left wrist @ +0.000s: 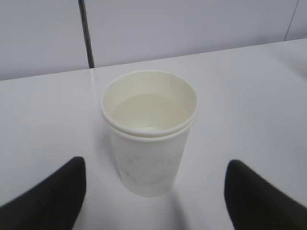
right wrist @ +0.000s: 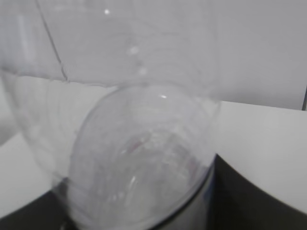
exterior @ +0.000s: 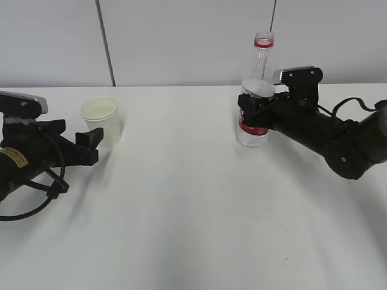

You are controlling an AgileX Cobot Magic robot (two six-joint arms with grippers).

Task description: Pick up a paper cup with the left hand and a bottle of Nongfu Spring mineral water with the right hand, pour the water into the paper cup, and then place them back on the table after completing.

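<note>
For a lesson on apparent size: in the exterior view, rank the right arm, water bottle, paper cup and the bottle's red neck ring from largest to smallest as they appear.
1. right arm
2. water bottle
3. paper cup
4. red neck ring

All four differ clearly.

No readable text in any view. The bottle (exterior: 258, 90) has a red label band (exterior: 250, 128), lettering too small to make out. The left hand (exterior: 91, 144) carries a yellow sticker (exterior: 13, 156) with dark print, illegible. The paper cup (left wrist: 149, 129) is plain white, no markings. The right wrist view shows blurred clear plastic.
</note>
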